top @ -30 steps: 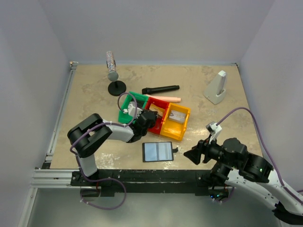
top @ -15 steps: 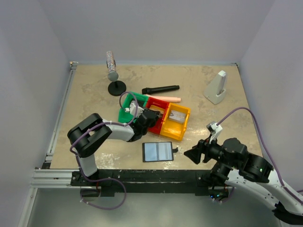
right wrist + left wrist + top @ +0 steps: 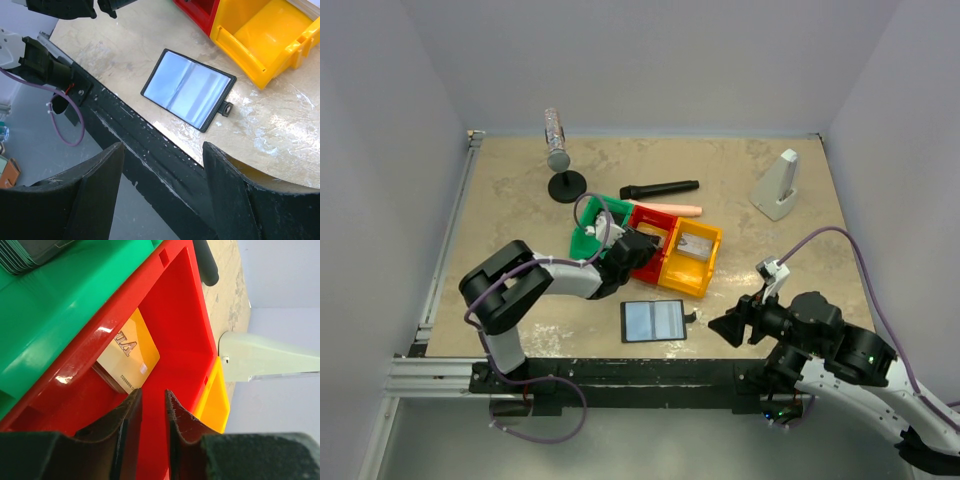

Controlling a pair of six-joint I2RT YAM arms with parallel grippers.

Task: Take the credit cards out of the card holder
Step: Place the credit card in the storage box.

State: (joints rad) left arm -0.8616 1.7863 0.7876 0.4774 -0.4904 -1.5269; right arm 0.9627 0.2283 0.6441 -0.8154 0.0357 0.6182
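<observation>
**Table and arms.** The beige marbled table point(image 3: 500, 200) carries every item. Your left arm extends from the near edge to a row of bins. Your left gripper point(image 3: 152, 396) hangs over the red bin point(image 3: 170, 315), its fingers drawn nearly together with a narrow slit between them and nothing in it. Your right gripper point(image 3: 162, 147) hovers at the table's near edge, fingers spread wide and empty.

**Bins.** Three bins stand touching in a row: the green bin point(image 3: 605, 207), the red bin, and the yellow bin point(image 3: 692, 255).

**Card holder.** The card holder point(image 3: 655, 320) lies open and flat with its bluish-grey inside up. It sits just in front of the red and yellow bins, apart from them, between your two grippers.

**Contents.** A gold card point(image 3: 131, 357) rests tilted in the red bin, against the wall next to the green bin. A dark layered stack point(image 3: 30, 252) lies in the green bin; you cannot tell whether it is cards.

**Tab.** The holder's small black tab point(image 3: 227, 108) projects from the edge nearer your right arm.
</observation>
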